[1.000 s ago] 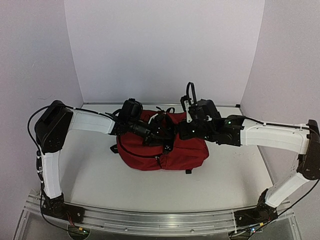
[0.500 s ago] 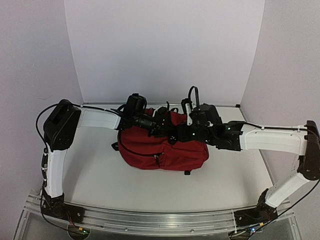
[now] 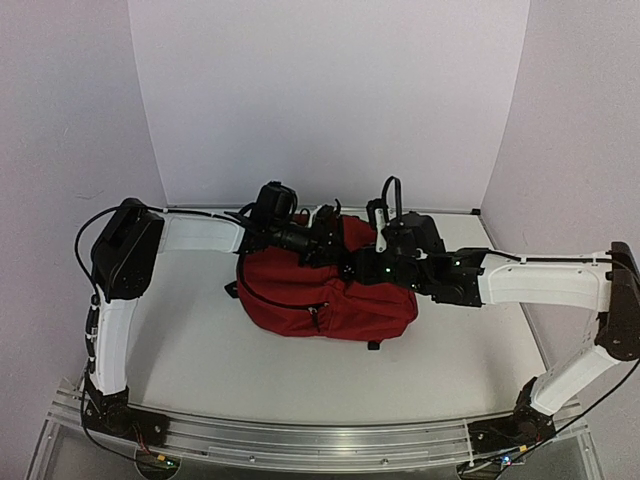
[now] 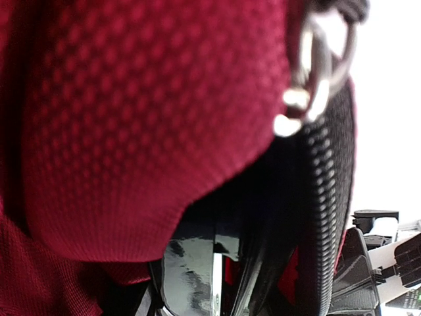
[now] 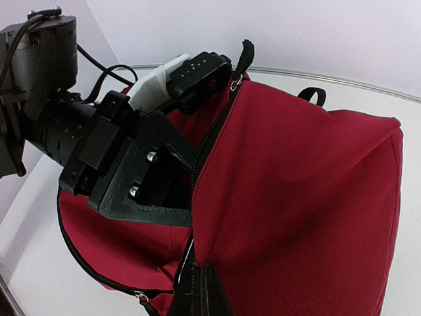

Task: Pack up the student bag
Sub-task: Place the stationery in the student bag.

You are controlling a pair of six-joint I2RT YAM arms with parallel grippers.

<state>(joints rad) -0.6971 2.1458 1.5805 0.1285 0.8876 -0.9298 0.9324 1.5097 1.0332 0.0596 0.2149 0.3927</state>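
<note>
The student bag (image 3: 330, 300), dark red with black zippers, lies in the middle of the table. My left gripper (image 3: 325, 240) reaches into its open top; its black body (image 5: 131, 178) enters the gap and the fingertips are hidden inside. In the left wrist view, red fabric (image 4: 131, 131) fills the frame, with a glossy black flat thing (image 4: 191, 270) low down by the jaws. I cannot tell whether it is held. My right gripper (image 3: 352, 268) is shut on the edge of the bag's opening (image 5: 210, 217), holding the fabric up; its fingers (image 5: 200, 293) show at the bottom of the right wrist view.
A metal zipper pull (image 4: 316, 66) hangs close to the left wrist camera. A black carry loop (image 5: 312, 95) sticks up at the bag's far side. White walls close the table (image 3: 200, 350) at the back and both sides. The arms' bases sit on the near rail (image 3: 320, 435).
The left gripper has pushed forward and right, into the bag's opening. The right gripper has moved down a little, still holding the bag's edge.
</note>
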